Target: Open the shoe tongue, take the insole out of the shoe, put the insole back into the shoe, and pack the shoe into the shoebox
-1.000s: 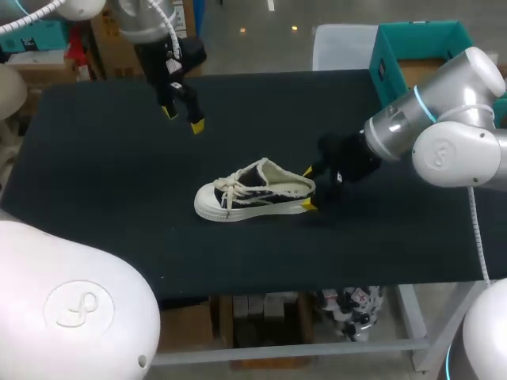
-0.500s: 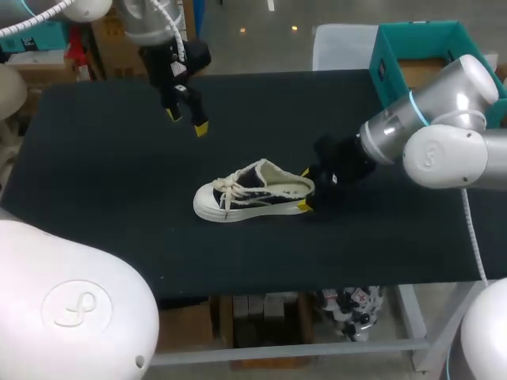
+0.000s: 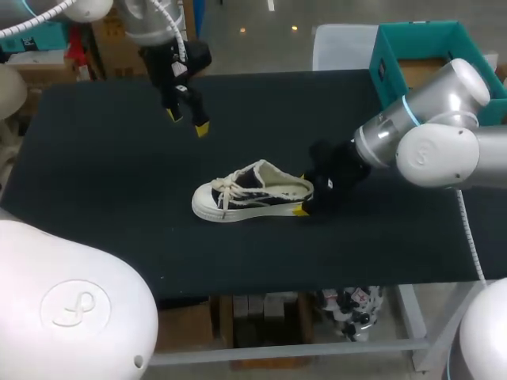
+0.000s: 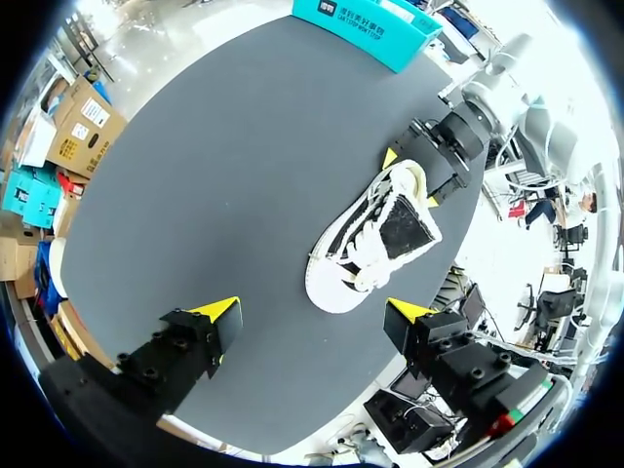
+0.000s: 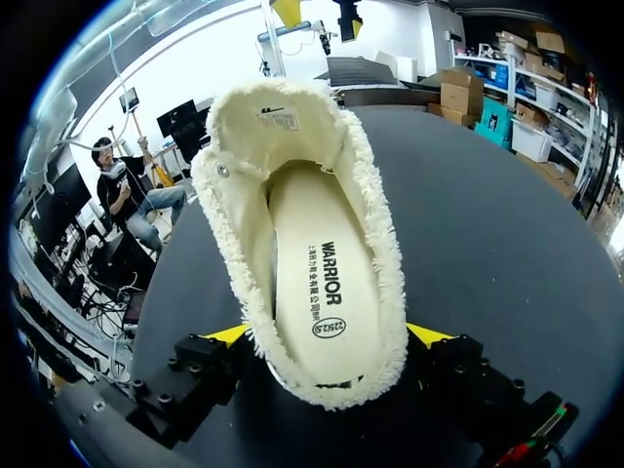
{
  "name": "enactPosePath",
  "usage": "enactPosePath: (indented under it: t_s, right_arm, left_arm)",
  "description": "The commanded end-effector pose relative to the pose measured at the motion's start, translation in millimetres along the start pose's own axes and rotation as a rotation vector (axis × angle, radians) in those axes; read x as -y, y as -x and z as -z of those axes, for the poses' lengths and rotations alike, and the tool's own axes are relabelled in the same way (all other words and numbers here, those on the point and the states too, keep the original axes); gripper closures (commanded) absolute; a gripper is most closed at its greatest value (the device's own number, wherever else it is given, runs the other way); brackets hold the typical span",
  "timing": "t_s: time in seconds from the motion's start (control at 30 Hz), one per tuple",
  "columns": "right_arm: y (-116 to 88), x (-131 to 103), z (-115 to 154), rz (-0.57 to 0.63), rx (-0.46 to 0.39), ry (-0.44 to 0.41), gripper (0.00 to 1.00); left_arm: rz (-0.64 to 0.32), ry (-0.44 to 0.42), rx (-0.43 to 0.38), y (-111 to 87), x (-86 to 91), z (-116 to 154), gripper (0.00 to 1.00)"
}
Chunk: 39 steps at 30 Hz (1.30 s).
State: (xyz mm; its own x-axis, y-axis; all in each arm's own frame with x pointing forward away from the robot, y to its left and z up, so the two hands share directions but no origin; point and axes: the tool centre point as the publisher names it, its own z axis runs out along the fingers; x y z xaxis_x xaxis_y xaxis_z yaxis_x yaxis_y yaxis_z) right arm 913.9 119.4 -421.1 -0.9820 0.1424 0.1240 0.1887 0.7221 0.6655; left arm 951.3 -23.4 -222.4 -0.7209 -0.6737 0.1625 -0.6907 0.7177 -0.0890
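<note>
At the heel of the shoe (image 3: 252,192), the right end effector (image 3: 303,195) sits low on the bench (image 3: 95,158), open, with the heel between its two yellow tips. Neither view shows a firm squeeze from both sides. The shoe lies upright near the middle of the bench, toe toward the robot's left. Its insole (image 5: 317,283) is flat inside, and the tongue (image 5: 278,122) stands at the far end of the opening.

My read is that the tongue-opening step is just starting, with the right arm meant to brace the shoe. To do it well, the right end effector should close on the heel counter itself, below the fleecy collar, because the pile would compress and let the shoe twist. The grip should also stay low, so that the sole remains planted when the tongue is pulled.

The left end effector (image 3: 185,120) hangs open above the far side of the bench, well apart from the shoe and holding nothing. It would best come down over the laces (image 3: 226,190) and pinch the upper edge of the tongue. Snagging a lace would probably drag the whole shoe.

The dark bench looks matte, so it probably gives decent friction. There is bare surface on every side of the shoe. A teal box (image 3: 386,67), probably the shoebox, stands at the far right corner, well away from it.
</note>
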Motion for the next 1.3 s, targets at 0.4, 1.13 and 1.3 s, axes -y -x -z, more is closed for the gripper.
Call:
enactPosePath:
  t_s: [0.4, 1.13, 1.3]
  right_arm:
    - [3, -1, -9, 0.012, -0.018, 0.031, 1.00]
    - [2, 1, -11, 0.018, -0.012, 0.066, 1.00]
    - [1, -1, -13, 0.017, -0.010, 0.066, 1.00]
  left_arm:
    - [0.024, 0.007, -0.018, 2.1, 6.4, -6, 0.00]
    - [0.044, 0.025, -0.012, -16.6, 15.7, -8, 0.00]
    - [0.055, 0.033, -0.013, -19.7, 14.9, -9, 0.00]
